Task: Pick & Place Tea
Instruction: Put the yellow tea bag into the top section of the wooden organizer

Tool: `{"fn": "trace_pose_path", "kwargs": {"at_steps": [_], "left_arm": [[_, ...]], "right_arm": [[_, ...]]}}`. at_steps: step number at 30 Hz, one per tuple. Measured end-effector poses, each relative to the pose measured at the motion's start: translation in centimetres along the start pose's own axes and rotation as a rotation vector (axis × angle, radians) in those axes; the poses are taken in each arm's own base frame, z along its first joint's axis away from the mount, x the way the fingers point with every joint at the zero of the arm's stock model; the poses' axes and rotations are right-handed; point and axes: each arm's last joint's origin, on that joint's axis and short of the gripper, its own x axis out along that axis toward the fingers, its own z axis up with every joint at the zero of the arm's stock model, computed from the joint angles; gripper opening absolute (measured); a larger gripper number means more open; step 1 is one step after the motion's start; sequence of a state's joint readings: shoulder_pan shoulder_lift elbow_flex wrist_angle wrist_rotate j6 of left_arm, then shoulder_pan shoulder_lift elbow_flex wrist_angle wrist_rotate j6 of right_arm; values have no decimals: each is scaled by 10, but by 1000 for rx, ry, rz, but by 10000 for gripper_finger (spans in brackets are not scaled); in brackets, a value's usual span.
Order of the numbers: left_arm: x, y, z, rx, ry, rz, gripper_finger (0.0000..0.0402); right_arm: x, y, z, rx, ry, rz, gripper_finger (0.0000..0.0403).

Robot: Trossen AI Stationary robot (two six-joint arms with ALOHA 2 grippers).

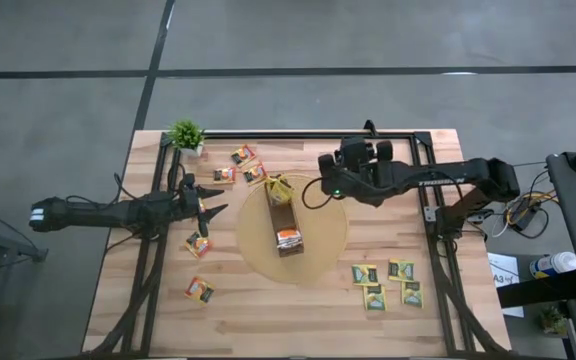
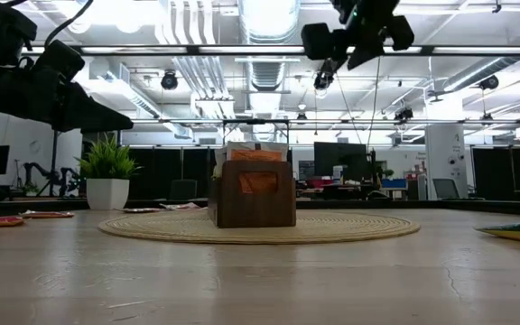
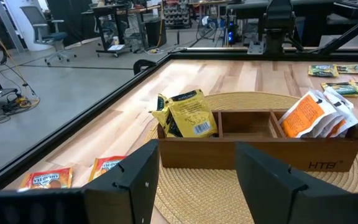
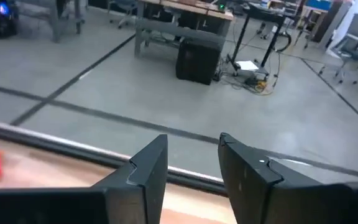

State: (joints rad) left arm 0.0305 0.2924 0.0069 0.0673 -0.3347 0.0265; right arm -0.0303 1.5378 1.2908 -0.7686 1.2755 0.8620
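A long brown box (image 1: 284,222) rests on a round woven mat (image 1: 323,250). Yellow tea sachets (image 3: 188,115) stand in its far end and orange ones (image 3: 312,115) in its near end. Loose orange sachets (image 1: 243,155) lie flat on the table left of the mat, and green-and-yellow ones (image 1: 401,269) lie at the near right. My left gripper (image 1: 213,200) hangs open just left of the mat, pointing at the box (image 3: 253,140). My right gripper (image 1: 323,172) is open and raised above the mat's far right rim; nothing shows between its fingers (image 4: 148,168).
A small potted plant (image 1: 185,135) stands at the far left corner. Black frame rails (image 1: 430,200) run along the table's sides and far edge. More orange sachets (image 1: 200,291) lie near the left front. Bare wood (image 1: 298,320) lies between the mat and the near edge.
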Motion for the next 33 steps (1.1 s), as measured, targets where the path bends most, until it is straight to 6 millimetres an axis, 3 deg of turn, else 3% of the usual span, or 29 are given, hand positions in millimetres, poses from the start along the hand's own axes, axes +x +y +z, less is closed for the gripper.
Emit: {"fn": "trace_pose_path", "kwargs": {"at_steps": [8,16,19,27,29,31,33], "left_arm": [[0,0,0,0,0,0,202],[0,0,0,0,0,0,202],[0,0,0,0,0,0,202],[0,0,0,0,0,0,202],[0,0,0,0,0,-1,202],[0,0,0,0,0,-1,202],[0,0,0,0,0,-1,202]], "right_arm": [[5,-7,-18,-168,-30,-59,139],[14,-27,-30,-182,-192,-249,139],[31,-44,-31,-93,-188,-311,139],[73,-94,-30,399,-126,-424,139],[82,-94,-26,393,-69,-398,139],[93,-87,-16,351,-6,-264,139],[103,-73,-3,284,7,149,139]]}}
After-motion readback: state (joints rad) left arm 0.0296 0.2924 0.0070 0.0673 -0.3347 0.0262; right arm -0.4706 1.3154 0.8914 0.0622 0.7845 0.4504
